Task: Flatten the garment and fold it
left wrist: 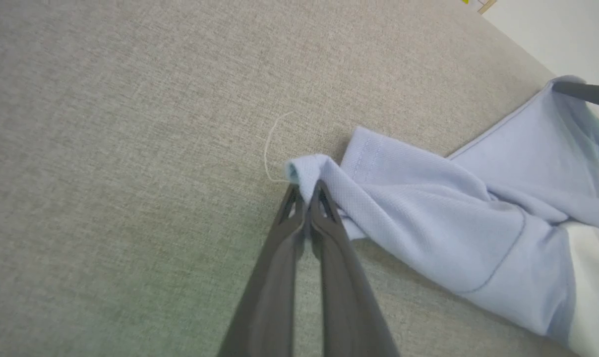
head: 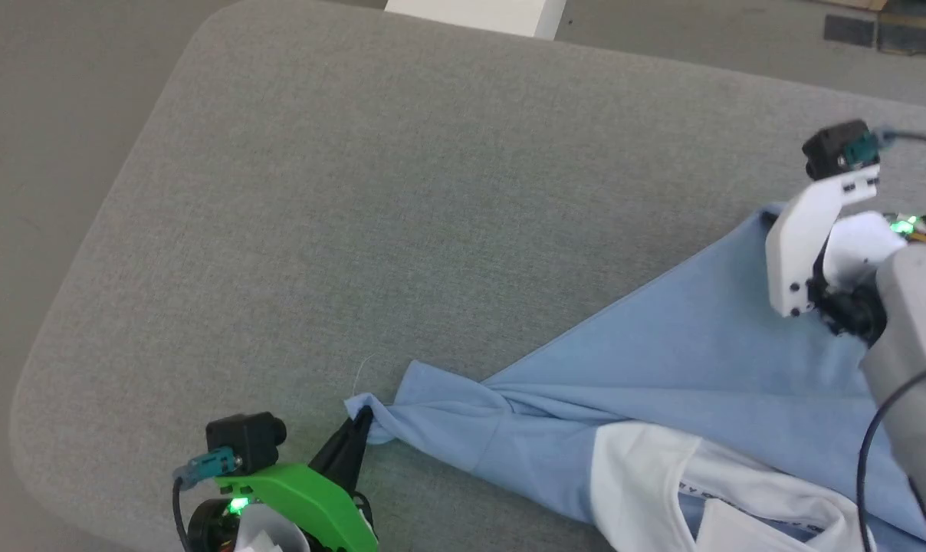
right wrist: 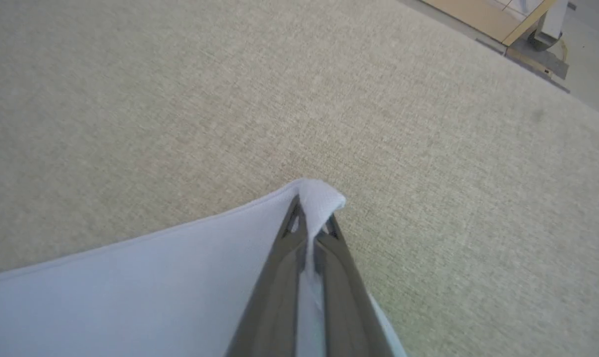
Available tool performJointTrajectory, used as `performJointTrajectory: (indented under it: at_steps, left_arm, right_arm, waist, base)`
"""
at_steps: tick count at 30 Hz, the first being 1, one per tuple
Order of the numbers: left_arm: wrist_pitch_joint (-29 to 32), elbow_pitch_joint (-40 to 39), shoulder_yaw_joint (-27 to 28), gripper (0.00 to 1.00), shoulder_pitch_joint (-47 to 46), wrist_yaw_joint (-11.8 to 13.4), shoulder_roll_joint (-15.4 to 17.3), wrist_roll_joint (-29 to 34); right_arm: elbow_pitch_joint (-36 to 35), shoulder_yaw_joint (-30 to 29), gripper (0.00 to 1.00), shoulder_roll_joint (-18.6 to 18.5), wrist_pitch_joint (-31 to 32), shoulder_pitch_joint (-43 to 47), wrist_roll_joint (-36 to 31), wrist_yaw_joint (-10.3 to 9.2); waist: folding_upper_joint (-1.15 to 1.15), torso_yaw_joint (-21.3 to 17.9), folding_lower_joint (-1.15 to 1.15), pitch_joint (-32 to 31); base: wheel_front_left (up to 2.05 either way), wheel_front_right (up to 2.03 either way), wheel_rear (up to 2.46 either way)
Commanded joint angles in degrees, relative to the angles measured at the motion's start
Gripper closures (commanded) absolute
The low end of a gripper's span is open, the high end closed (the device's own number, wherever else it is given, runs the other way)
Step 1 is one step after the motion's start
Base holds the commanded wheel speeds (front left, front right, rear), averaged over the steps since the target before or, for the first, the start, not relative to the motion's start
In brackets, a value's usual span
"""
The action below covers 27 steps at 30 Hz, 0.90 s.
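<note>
The garment (head: 662, 368) is a light-blue knit shirt with white panels, lying bunched across the right half of the grey table (head: 371, 199). My left gripper (head: 365, 418) sits at the lower left, shut on the garment's twisted left corner (left wrist: 307, 171). In the left wrist view that gripper (left wrist: 307, 191) pinches the blue cloth between both dark fingers. My right gripper (right wrist: 312, 210) is shut on a far corner of the garment (right wrist: 131, 292), with a tuft of cloth poking out past the tips. In the head view the right wrist (head: 815, 245) hovers over the garment's upper right corner, fingertips hidden.
The table's rounded edges (head: 72, 322) border bare floor (head: 41, 115) on the left. A white block (head: 478, 15) stands past the far edge. A loose pale thread (left wrist: 272, 148) lies on the table beside the left corner. Wide free table surface lies to the upper left.
</note>
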Motion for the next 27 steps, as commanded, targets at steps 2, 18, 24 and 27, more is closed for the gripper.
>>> performJointTrajectory:
  at_steps: [2, 18, 24, 27]
  left_arm:
    - [-0.5, 0.0, 0.6, 1.00, 0.4, 0.6, 0.7, -0.5]
    - [-5.1, -5.0, 4.3, 1.00, 2.6, 1.9, 4.8, 1.8]
    - [-4.5, -7.6, 4.7, 1.00, -2.0, -0.1, 7.8, 2.7]
    - [-3.0, -8.1, 4.7, 1.00, -9.0, -2.4, 9.6, 2.8]
  right_arm:
    - [-2.5, -1.2, 1.00, 0.5, -6.9, 3.8, 1.6, -0.08]
    - [-34.9, -22.1, 1.00, 9.0, -23.3, 39.6, 0.7, -0.08]
    - [-44.2, -24.3, 1.00, 8.2, -17.3, 39.9, 1.7, -0.08]
    - [-47.4, -24.0, 1.00, 4.5, -13.3, 36.5, 2.8, -0.08]
  waist:
    - [0.00, -2.8, -0.01, -3.1]
    - [0.00, -16.2, -0.01, -11.7]
    - [0.00, -19.3, -0.01, -12.4]
    - [0.00, -19.9, -0.01, -11.8]
  base:
    - [0.00, 0.00, 0.00]
    - [0.00, 0.00, 0.00]
    - [0.00, 0.00, 0.00]
    - [0.00, 0.00, 0.00]
